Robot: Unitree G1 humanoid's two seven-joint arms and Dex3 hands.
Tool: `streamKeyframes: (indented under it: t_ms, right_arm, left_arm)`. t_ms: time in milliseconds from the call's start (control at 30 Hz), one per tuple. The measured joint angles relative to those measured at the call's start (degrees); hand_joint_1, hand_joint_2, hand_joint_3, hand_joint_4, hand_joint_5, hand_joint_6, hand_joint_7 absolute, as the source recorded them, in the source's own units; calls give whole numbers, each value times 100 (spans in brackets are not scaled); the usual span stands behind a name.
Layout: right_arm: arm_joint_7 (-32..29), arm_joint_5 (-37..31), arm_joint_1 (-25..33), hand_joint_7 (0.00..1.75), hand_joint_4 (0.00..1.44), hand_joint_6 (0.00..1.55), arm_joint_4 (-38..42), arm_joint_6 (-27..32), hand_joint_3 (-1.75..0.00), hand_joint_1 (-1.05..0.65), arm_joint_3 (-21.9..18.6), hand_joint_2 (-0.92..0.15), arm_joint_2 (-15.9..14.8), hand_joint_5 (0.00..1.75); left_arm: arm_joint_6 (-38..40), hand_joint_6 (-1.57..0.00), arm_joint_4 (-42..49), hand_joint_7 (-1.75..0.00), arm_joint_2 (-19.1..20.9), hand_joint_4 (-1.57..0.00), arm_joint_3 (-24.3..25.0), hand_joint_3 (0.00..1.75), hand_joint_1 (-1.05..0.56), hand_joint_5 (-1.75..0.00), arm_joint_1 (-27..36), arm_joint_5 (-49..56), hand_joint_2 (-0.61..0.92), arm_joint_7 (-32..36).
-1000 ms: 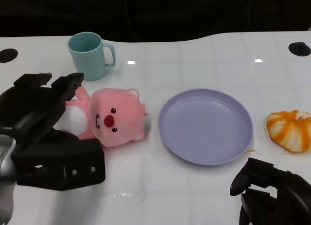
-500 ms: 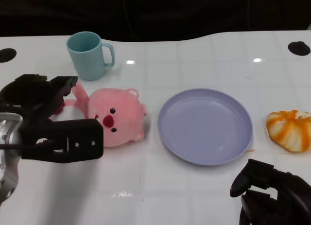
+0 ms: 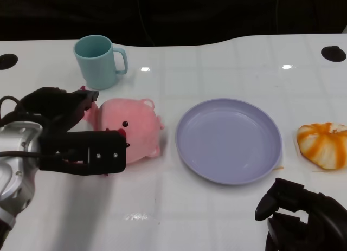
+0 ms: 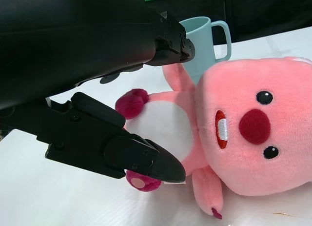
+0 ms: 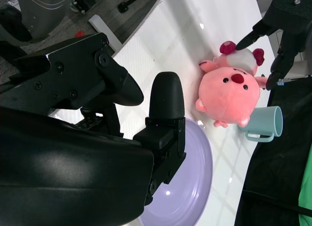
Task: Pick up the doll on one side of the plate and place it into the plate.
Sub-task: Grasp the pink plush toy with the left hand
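Pink doll (image 3: 133, 129); lavender plate (image 3: 227, 140); teal mug (image 3: 99, 62).

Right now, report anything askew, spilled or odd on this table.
Only the pink doll is off: it lies on its back beside the plate rather than in it, with the left hand open around its body. The cup stands upright, and nothing is spilled.

A lab: white table (image 3: 217, 207), cables and equipment on the floor (image 5: 58, 11).
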Motion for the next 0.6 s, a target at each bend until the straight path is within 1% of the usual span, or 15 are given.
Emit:
streamKeyframes:
  t_ms: [333,500,600]
  right_arm:
    - [-11,9,12,157,66,52,-34,21,-117,-10,0,-66,1,175]
    - [-21,17,33,157,65,52,-86,87,-118,-11,-1,-66,0,175]
    - [-17,22,45,157,66,52,-89,89,-118,-11,-2,-65,-1,175]
  left_arm:
    - [-28,-14,616,-1,-180,-7,-220,0,-64,-12,-270,7,86,266]
    - [-14,-14,1127,0,-310,-8,-316,0,-61,-11,-506,-18,86,336]
    - [-32,-13,1642,0,-406,-8,-410,0,-61,-10,-723,-51,87,468]
